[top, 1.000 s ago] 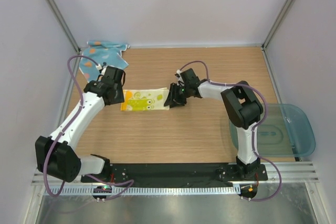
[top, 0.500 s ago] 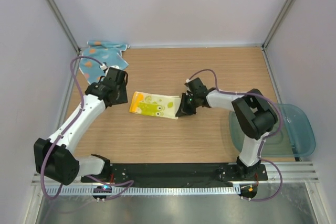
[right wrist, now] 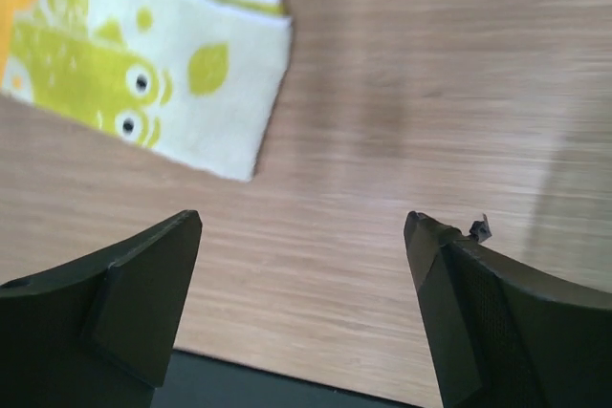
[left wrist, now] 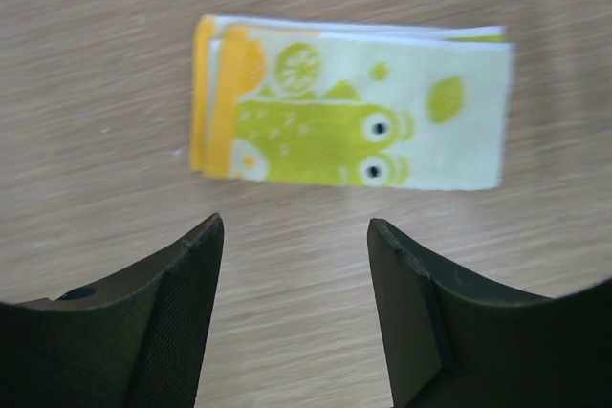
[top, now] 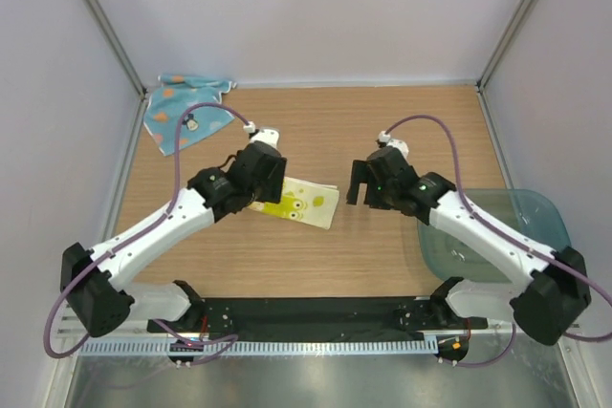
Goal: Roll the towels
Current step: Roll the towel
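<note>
yellow towel: soft printed cloth, folded into a flat rectangle
left tool: parted, empty
right tool: spread wide, empty

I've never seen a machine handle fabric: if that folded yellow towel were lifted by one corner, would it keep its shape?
Probably not: the yellow towel lies in thin loose layers, so it would likely droop and unfold. It looks soft and light. Pushed across the wooden table, it may bunch rather than slide.
</note>
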`<action>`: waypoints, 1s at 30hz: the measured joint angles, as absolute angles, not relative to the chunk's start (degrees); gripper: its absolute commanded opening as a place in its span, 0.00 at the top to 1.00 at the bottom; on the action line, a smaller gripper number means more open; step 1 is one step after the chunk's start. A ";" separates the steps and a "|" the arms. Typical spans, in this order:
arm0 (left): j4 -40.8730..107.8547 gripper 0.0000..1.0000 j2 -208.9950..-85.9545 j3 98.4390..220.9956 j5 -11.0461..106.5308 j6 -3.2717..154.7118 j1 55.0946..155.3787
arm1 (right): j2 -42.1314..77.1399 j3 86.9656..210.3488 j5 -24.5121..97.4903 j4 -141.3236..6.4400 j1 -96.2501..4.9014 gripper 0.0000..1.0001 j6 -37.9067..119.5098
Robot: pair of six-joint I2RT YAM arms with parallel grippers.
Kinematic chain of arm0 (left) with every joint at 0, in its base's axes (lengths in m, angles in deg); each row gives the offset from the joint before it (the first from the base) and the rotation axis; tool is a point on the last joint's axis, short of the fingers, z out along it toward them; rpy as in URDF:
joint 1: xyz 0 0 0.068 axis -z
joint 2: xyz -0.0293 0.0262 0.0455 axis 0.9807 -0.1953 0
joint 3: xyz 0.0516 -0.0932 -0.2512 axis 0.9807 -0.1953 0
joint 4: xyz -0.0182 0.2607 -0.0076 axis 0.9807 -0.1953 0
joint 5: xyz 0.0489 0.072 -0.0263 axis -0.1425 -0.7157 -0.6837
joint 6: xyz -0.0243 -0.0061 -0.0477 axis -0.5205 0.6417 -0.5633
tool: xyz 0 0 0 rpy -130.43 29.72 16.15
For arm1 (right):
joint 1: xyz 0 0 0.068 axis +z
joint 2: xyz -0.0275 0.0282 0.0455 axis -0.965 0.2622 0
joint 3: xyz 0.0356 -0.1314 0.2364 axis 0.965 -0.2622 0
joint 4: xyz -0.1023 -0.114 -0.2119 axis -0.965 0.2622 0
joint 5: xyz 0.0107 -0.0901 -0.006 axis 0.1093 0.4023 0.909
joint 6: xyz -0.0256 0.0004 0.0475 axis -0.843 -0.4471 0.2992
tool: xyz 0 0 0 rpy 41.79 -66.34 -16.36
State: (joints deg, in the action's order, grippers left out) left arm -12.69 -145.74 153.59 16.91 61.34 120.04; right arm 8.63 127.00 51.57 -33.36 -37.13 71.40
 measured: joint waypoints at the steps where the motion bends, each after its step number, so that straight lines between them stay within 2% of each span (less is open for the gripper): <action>1: -9.89 0.33 -145.02 152.65 16.76 61.52 122.42 | 6.07 127.28 55.42 -32.14 -37.39 0.00 71.18; 2: -7.07 0.34 -143.84 151.38 17.53 61.80 124.36 | 4.06 127.48 58.65 -31.37 -37.68 0.00 70.80; 3: -5.41 0.43 -142.94 150.49 18.97 61.89 125.63 | 2.35 127.63 61.56 -30.76 -37.90 0.00 70.50; 5: -3.05 0.52 -142.15 149.96 21.66 61.63 126.81 | -0.14 127.92 66.15 -29.91 -38.20 0.00 69.82; 10: 0.51 0.55 -148.75 152.52 21.88 60.30 129.11 | -1.84 128.11 71.75 -28.81 -39.14 0.00 68.71; 12: 0.89 0.62 -153.80 154.16 20.80 60.10 132.43 | -2.98 128.09 72.23 -28.60 -40.10 0.00 68.42; 18: 0.30 0.63 -167.31 159.32 20.19 58.85 138.85 | -9.21 128.49 71.79 -27.70 -44.54 0.00 67.22; 22: -0.38 0.60 -171.97 162.46 19.32 58.31 140.25 | -8.29 129.14 69.30 -26.41 -47.56 0.00 65.71; 30: -0.64 0.62 -178.20 165.76 18.82 57.26 140.60 | -7.55 128.83 64.42 -26.41 -49.55 0.00 63.75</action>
